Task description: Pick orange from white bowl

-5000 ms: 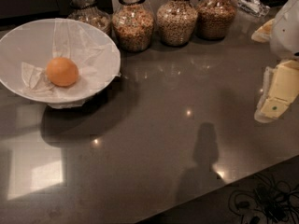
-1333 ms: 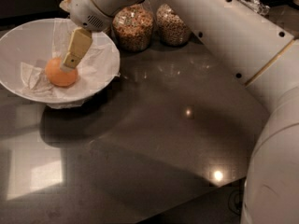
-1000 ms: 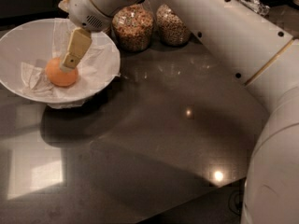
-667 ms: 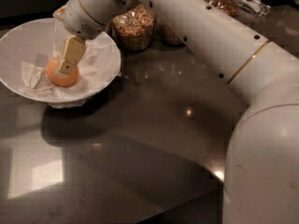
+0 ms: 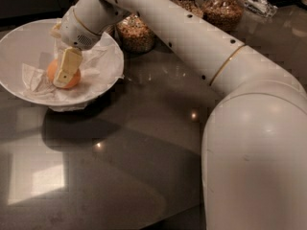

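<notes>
The orange (image 5: 51,71) lies in the white bowl (image 5: 21,47) at the left of the dark table, on crumpled white paper. My gripper (image 5: 63,72) is down inside the bowl, right at the orange. Its cream-coloured part crosses the front of the fruit and hides the middle of it. The orange still rests low in the bowl on the paper. My white arm reaches in from the lower right, over the bowl's right rim.
Glass jars of grains (image 5: 136,32) stand in a row behind the bowl, along the table's far side (image 5: 223,8). The dark glossy tabletop (image 5: 144,143) stretches in front of and to the right of the bowl. My arm's large white links fill the right side.
The gripper has come further down and to the left onto the orange and covers more of it. The arm has swung closer to the camera. The orange and bowl have not moved.
</notes>
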`<state>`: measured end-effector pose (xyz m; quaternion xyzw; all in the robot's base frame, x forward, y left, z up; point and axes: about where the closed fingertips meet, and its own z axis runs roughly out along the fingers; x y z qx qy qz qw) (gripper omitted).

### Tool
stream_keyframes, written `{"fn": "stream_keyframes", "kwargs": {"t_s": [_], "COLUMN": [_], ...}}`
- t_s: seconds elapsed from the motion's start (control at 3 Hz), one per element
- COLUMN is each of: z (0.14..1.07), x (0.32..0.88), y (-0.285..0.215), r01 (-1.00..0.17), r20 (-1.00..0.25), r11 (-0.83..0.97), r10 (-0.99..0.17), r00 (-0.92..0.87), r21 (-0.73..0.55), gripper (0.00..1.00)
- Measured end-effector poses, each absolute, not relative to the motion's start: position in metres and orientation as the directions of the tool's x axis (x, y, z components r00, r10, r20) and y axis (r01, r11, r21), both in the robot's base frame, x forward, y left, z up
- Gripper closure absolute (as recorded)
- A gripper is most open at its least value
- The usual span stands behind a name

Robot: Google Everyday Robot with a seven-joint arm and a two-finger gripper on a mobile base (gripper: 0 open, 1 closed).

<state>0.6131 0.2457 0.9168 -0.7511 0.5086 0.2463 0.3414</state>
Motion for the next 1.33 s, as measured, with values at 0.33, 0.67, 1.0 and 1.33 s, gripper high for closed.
{"fn": "stream_keyframes", "kwargs": {"t_s": [0.33, 0.67, 1.0, 1.33], "z": [0.913, 0.906, 0.895, 0.889], "x": [0.609, 0.606, 0.604, 0.607], "y": [0.239, 0.233, 0.230, 0.236], "r01": [-0.931, -0.932, -0.939, -0.939], "r20": [-0.691, -0.678, -0.681, -0.690], "r11": [-0.264, -0.271, -0.262, -0.258], "r10": [-0.625, -0.640, -0.647, -0.637], "r00": [0.363, 0.360, 0.343, 0.343], "r21": [-0.251, -0.239, -0.224, -0.228], "gripper": [0.12, 0.12, 0.13, 0.14]}}
